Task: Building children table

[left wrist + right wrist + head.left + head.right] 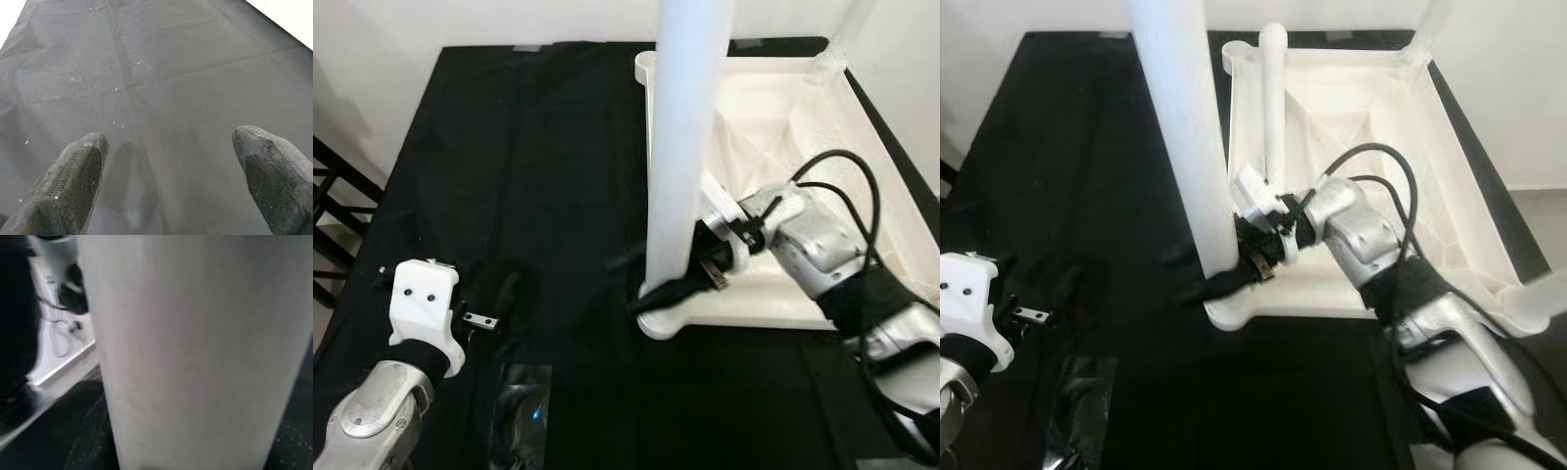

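Note:
The white table top (773,311) lies upside down on a black cloth (529,157). A thick white leg (685,147) stands upright in its near-left corner. My right gripper (671,284) is shut on the base of that leg, one black finger on each side. The right wrist view has the leg (195,352) pressed close against the camera. My left gripper (171,181) hovers open over bare cloth at the front left, with nothing between its fingers (73,181). Further legs stand at the near-right and far-right (1430,29) corners.
A clear plastic bag (519,416) lies on the cloth near my left arm. A black rack (333,225) stands off the cloth's left edge. A white wall runs behind. The right arm's black cable (847,171) loops over the table top.

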Tool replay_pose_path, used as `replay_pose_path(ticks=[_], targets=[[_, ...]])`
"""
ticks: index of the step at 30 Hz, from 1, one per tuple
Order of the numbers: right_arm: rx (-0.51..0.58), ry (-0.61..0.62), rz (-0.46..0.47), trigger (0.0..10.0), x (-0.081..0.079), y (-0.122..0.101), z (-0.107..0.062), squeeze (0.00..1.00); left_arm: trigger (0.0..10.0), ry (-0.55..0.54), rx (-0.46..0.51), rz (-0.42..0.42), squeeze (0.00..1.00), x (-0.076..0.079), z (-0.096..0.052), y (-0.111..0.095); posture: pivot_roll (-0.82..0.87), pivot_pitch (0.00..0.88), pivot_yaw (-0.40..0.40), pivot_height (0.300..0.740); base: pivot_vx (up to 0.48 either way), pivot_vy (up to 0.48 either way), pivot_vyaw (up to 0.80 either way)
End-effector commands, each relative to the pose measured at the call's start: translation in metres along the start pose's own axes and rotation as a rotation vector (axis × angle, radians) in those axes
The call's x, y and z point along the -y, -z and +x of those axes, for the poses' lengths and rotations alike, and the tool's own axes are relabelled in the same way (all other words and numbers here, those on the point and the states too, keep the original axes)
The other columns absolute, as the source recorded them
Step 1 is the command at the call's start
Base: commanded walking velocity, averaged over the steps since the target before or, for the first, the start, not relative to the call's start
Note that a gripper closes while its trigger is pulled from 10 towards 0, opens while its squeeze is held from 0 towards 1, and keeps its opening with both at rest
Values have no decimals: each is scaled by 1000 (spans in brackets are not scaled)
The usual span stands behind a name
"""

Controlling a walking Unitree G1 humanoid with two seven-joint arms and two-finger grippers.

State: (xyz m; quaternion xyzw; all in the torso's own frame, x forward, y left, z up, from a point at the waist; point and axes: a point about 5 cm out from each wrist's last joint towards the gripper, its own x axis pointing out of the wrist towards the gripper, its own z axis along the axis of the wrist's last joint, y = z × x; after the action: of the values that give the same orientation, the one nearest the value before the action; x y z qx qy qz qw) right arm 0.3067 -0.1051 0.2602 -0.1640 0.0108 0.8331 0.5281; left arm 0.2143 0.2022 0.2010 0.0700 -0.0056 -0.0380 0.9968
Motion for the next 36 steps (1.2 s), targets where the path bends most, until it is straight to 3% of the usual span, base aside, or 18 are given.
replay_pose_path(ticks=[1,8,13,16,19,30,33,36], targets=[[-75,-101,279,10000,-21,55,15,0,10000,-4,-27,8,0,-3,-1,5,118,335,11,740,0,0,0],[-76,-160,328,10000,-37,52,14,0,10000,-2,-25,7,0,-2,0,6,116,333,13,740,0,0,0],[-60,-120,283,10000,-35,64,17,0,10000,-1,-22,11,0,-2,2,5,119,332,16,740,0,0,0],[-105,-129,257,10000,-37,69,18,0,10000,-1,-22,12,0,-3,2,5,122,334,20,740,0,0,0],[-140,-114,190,10000,-27,67,17,0,10000,0,-22,16,0,-4,3,4,124,336,22,740,0,0,0],[-141,-36,103,10000,-7,60,11,0,10000,-3,-19,16,0,-4,4,4,122,340,13,740,0,0,0],[-106,-5,103,10000,-4,60,11,0,10000,-4,-19,16,0,-4,3,4,123,341,13,740,0,0,0],[33,95,140,10000,4,60,13,0,10000,-7,-21,16,0,-4,3,4,125,343,14,740,0,0,0]])
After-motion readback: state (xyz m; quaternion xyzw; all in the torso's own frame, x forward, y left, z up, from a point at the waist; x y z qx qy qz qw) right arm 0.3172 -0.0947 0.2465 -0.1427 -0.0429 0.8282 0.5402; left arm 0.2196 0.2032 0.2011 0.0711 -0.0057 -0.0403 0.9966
